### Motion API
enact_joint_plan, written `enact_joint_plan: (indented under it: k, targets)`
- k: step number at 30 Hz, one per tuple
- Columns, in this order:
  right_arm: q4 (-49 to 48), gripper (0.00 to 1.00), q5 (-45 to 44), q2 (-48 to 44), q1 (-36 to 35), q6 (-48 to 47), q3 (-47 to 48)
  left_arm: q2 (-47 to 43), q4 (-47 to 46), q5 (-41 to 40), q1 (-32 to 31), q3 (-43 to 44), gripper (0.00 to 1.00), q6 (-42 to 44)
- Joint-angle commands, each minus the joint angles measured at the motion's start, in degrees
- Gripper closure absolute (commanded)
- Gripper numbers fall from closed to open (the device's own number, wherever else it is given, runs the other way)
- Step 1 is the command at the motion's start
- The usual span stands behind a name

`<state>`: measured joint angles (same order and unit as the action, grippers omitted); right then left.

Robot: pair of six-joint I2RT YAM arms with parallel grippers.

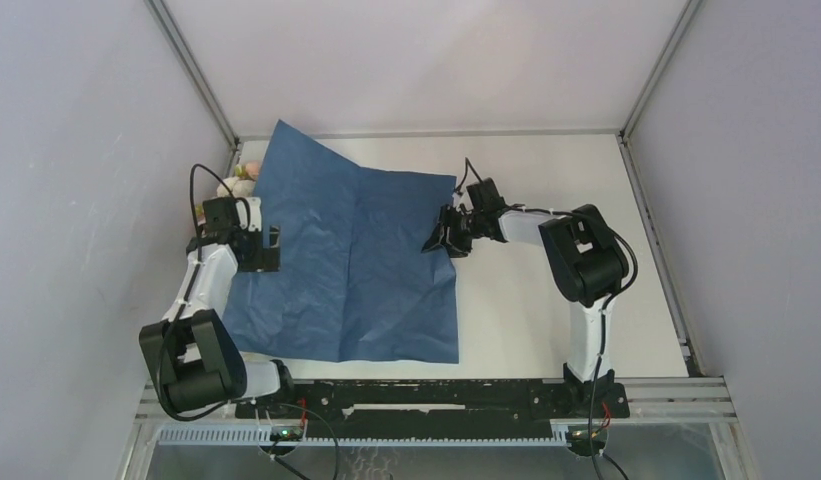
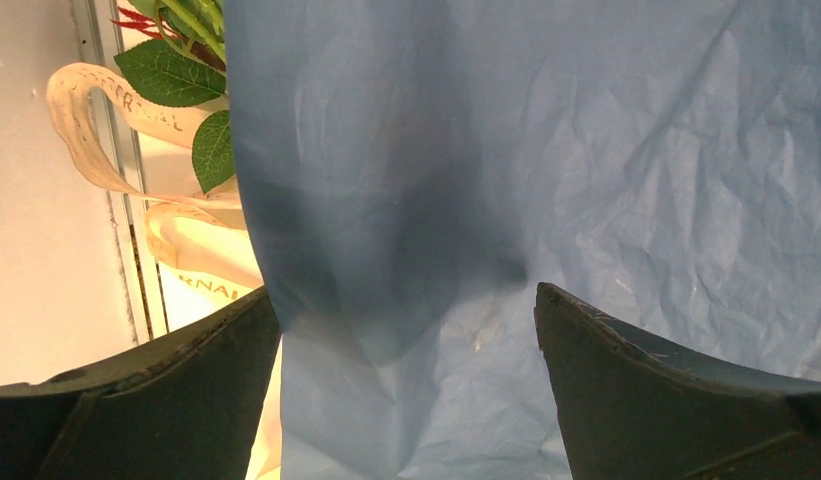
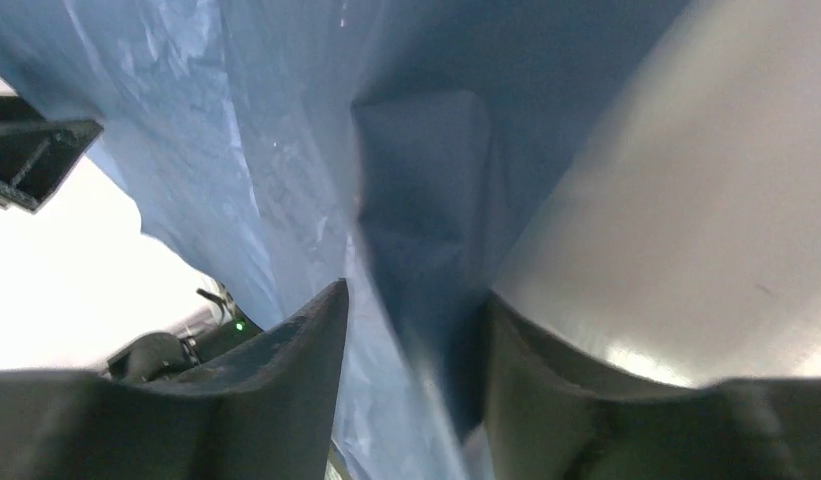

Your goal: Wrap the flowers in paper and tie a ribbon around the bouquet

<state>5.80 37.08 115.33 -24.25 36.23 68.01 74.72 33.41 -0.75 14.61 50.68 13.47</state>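
Crinkly light-blue paper (image 2: 586, 200) fills most of the view, with a shadowed fold along its left edge. The left gripper (image 2: 406, 300) is spread wide over it, one dark finger in each bottom corner. At the left, the cream ribbon (image 2: 81, 130) loops beside green leaves of the flowers (image 2: 166, 75)

The cream ribbon (image 2: 86, 130) carries dark printed capitals repeated along it; one stretch reads "RNAL", perhaps part of "ETERNAL", the rest hidden by folds.

Even overhead light; close paper (image 3: 416, 200) blurred, shadowed
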Motion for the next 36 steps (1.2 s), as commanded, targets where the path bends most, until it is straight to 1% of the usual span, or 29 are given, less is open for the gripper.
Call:
enact_joint_plan:
  k: [1, 2, 4, 5, 6, 9, 11, 13, 15, 17, 19, 22, 24, 28, 32, 33, 34, 35, 36]
  targets:
    - [-5.2, 0.56, 3.2, 1.1, -1.7, 2.8, 1.1, 0.7, -4.7, 2.9, 1.0, -1.1, 0.00, -0.8]
    - [-7.1, 0.72, 3.7, 1.1, -1.7, 3.2, 1.0, 0.5, -4.5, 3.4, 1.1, -1.1, 0.00, -1.0]
    - [-7.4, 0.90, 3.4, 0.4, -1.2, 3.0, 1.0, -0.6, -4.3, 4.5, 1.1, -1.1, 0.00, -1.0]
    - [-6.9, 0.98, 2.7, -0.2, -0.7, 2.4, 1.0, -1.4, -4.1, 5.0, 1.1, -1.1, 0.00, -1.0]
    - [-6.2, 1.00, 2.0, -1.0, -0.2, 1.8, 1.0, -2.4, -4.0, 5.5, 1.1, -1.1, 0.00, -0.7]
    - [-6.2, 1.00, 0.1, -4.9, 2.3, 1.1, -1.3, -4.8, -3.7, 7.3, 1.1, -1.0, 0.01, 0.0]
    - [-7.3, 1.00, -1.9, -9.2, 5.6, 1.8, -4.9, -5.9, -2.4, 8.7, 0.7, 0.0, 0.01, -0.2]
    - [-10.1, 1.00, -4.5, -15.1, 10.1, 3.2, -11.4, -7.3, -0.7, 10.4, -0.2, 1.5, 0.00, -0.2]
    - [-12.1, 1.00, -6.7, -22.8, 15.6, 4.5, -18.3, -8.7, 0.2, 12.2, -1.5, 2.8, 0.00, 0.2]
    - [-11.4, 1.00, -8.8, -28.3, 20.6, 3.5, -23.7, -10.0, 0.5, 13.1, -2.9, 3.6, 0.00, 0.6]
    - [-8.7, 1.00, -10.8, -32.5, 23.5, 0.8, -27.5, -10.5, 0.5, 13.2, -4.4, 4.1, 0.00, 0.8]
    - [-4.2, 1.00, -11.3, -35.6, 26.4, -2.6, -30.5, -9.9, 0.7, 13.1, -5.4, 5.0, 0.00, -0.3]
    - [-3.5, 1.00, -10.3, -36.6, 27.2, -3.0, -32.0, -9.1, 1.1, 13.0, -5.6, 5.4, 0.01, -1.2]
    - [-1.1, 1.00, -9.0, -37.2, 27.5, -5.0, -32.3, -8.1, 2.4, 10.9, -5.6, 5.5, 0.02, -1.3]
    - [1.6, 1.00, -8.7, -38.5, 29.5, -6.9, -31.8, -9.8, 3.2, 9.8, -5.6, 4.6, 0.02, 0.1]
    - [2.1, 0.98, -9.2, -39.1, 29.8, -7.2, -31.7, -10.3, 3.2, 9.7, -5.6, 4.2, 0.02, 0.5]
    - [2.8, 0.93, -9.9, -39.6, 29.9, -7.4, -31.7, -10.8, 3.2, 9.7, -5.6, 3.9, 0.02, 0.8]
    - [3.3, 0.84, -10.3, -40.0, 29.9, -7.5, -31.8, -11.2, 3.0, 9.6, -5.6, 3.6, 0.02, 1.0]
    - [4.1, 0.72, -10.6, -40.6, 29.9, -7.6, -31.8, -11.3, 2.9, 9.6, -5.6, 3.3, 0.02, 1.1]
